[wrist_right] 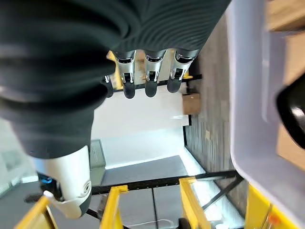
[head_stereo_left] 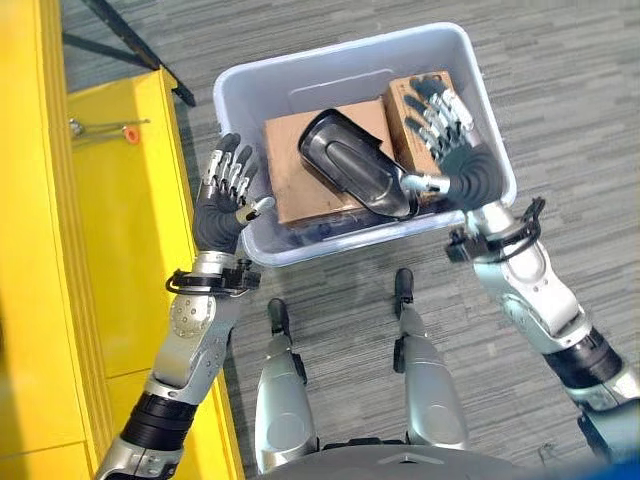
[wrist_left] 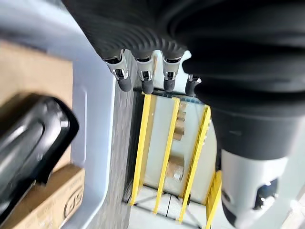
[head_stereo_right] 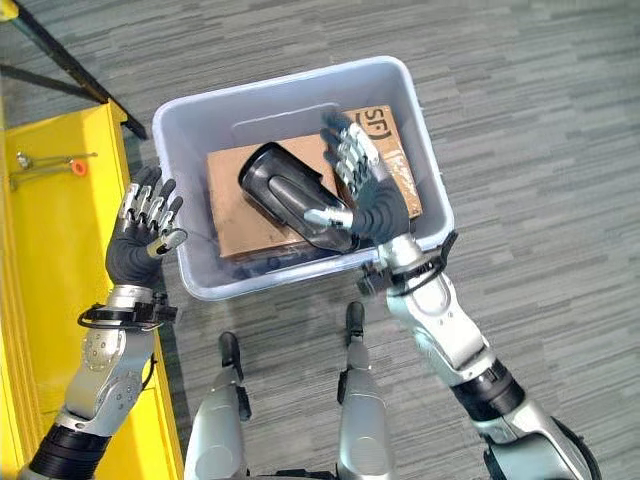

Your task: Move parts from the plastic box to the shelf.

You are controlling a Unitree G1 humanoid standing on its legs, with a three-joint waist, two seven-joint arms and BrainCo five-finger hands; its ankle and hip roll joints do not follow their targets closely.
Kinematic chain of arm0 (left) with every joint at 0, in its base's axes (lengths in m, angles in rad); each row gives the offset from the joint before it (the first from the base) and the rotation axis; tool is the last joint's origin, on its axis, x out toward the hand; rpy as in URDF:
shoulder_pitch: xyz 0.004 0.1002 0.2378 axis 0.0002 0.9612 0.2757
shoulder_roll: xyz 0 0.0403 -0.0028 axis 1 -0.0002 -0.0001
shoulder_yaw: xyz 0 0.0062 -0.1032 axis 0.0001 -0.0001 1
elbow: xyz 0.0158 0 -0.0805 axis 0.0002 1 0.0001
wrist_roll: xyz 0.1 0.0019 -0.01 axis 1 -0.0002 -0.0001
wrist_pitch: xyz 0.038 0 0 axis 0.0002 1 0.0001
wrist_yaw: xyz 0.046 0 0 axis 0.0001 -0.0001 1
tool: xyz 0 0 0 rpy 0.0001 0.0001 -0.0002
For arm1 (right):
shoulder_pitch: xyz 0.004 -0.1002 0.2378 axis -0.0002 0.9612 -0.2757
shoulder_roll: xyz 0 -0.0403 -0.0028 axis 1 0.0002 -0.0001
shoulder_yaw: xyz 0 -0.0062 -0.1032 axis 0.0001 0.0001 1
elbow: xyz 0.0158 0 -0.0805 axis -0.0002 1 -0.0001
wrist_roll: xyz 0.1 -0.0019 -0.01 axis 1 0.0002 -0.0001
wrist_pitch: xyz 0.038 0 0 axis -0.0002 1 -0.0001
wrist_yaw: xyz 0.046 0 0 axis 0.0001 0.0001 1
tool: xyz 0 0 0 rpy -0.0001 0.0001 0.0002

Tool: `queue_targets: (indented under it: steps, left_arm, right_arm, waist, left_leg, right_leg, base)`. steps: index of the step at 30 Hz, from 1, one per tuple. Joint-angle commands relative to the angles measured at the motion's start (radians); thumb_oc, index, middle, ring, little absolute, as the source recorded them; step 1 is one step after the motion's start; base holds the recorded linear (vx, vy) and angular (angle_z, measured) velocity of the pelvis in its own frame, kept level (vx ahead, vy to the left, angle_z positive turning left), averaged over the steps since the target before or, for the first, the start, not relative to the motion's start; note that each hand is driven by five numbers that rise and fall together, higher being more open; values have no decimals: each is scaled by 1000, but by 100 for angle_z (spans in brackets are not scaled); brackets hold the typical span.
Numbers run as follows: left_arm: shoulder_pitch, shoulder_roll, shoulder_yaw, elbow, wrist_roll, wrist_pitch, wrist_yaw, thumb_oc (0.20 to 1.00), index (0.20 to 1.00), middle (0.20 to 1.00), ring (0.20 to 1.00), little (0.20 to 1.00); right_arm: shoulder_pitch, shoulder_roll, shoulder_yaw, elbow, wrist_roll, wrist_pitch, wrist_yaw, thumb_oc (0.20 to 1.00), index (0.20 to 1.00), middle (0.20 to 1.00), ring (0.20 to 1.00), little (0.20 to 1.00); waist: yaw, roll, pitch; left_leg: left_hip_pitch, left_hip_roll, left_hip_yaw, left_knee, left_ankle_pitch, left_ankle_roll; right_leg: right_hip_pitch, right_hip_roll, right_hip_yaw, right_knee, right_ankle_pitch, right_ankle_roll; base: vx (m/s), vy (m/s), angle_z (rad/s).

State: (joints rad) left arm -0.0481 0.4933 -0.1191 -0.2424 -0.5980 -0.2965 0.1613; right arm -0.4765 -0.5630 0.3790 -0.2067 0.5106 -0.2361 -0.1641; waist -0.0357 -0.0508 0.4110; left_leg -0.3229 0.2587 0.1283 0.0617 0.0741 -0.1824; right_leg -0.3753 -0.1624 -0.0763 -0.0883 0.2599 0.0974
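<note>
Holding cardboard boxes (head_stereo_left: 315,165) and a black part (head_stereo_left: 358,175), the plastic box (head_stereo_left: 240,85) sits between open-fingered left hand (head_stereo_left: 222,205) and right hand (head_stereo_left: 455,150).

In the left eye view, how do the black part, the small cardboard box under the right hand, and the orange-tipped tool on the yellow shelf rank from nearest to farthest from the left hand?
Measured from the left hand, outside the plastic box's left wall:
1. Black part, inside the plastic box, lying on brown cardboard.
2. Orange-tipped tool, on the yellow shelf on the other side; only slightly farther, nearly a tie.
3. Small cardboard box, at the box's right end.
</note>
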Motion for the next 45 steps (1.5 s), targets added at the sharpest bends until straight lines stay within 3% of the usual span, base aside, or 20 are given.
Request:
queue_targets:
  steps: [1,9,12,16,19,22,26,28,37,45]
  left_arm:
    - [6,64,20,-73,47,-48,3,1000,1000,1000,1000,1000]
    - [44,82,24,-101,32,-32,8,1000,1000,1000,1000,1000]
    - [60,91,15,-110,19,-22,18,1000,1000,1000,1000,1000]
    - [54,81,-7,-111,1,-10,29,1000,1000,1000,1000,1000]
    - [43,76,-20,-101,3,-8,38,1000,1000,1000,1000,1000]
    - [32,81,-27,-95,-2,-19,38,1000,1000,1000,1000,1000]
    - [23,80,-20,-98,10,-34,39,1000,1000,1000,1000,1000]
    - [22,78,-19,-92,11,-37,40,1000,1000,1000,1000,1000]
    - [26,82,-24,-90,2,-41,46,1000,1000,1000,1000,1000]
    - [22,77,-45,-87,-14,-38,48,1000,1000,1000,1000,1000]
  right_arm:
    - [-41,16,-39,-39,-44,-46,-42,1000,1000,1000,1000,1000]
    - [-242,52,2,158,74,-23,-104,1000,1000,1000,1000,1000]
    - [-374,112,9,349,239,-37,-154,1000,1000,1000,1000,1000]
    - [-466,169,-17,486,350,-49,-201,1000,1000,1000,1000,1000]
    - [-506,182,-20,540,329,-38,-219,1000,1000,1000,1000,1000]
    - [-572,162,24,617,206,10,-215,1000,1000,1000,1000,1000]
    - [-623,70,94,636,-23,61,-205,1000,1000,1000,1000,1000]
    - [-623,66,97,642,-27,59,-196,1000,1000,1000,1000,1000]
    - [-646,112,109,761,90,44,-161,1000,1000,1000,1000,1000]
    - [-711,201,47,1042,308,28,-158,1000,1000,1000,1000,1000]
  waist:
    - [-16,-6,8]
    - [34,-20,20]
    - [64,-18,35]
    - [85,-7,54]
    - [93,0,61]
    - [101,1,70]
    - [99,-11,83]
    - [99,-16,84]
    - [101,-31,95]
    - [119,-14,109]
  left_leg:
    - [-51,-16,14,79,-22,52]
    - [-79,-21,-16,89,-21,60]
    - [-94,-28,-25,91,-19,64]
    - [-113,-38,-36,98,-21,70]
    - [-127,-44,-42,106,-25,75]
    - [-142,-48,-45,115,-27,80]
    - [-153,-50,-52,111,-24,82]
    - [-158,-50,-54,113,-25,83]
    - [-167,-48,-50,118,-30,87]
    - [-182,-54,-53,115,-27,87]
  right_leg:
    - [26,-92,13,162,-168,58]
    - [38,-98,-19,169,-176,55]
    - [35,-102,-29,170,-175,55]
    - [28,-105,-36,177,-177,53]
    - [23,-108,-39,183,-178,54]
    - [16,-110,-44,187,-177,54]
    - [10,-110,-53,188,-176,57]
    - [9,-108,-54,189,-177,56]
    - [-4,-104,-47,190,-173,53]
    - [-17,-103,-51,191,-174,53]
  base:
    - [-5,1,10]
    - [-8,5,9]
    - [-14,11,14]
    - [-8,23,11]
    - [0,19,10]
    - [0,0,0]
    - [-4,3,3]
    - [-7,8,7]
    - [0,1,0]
    - [-2,3,-1]
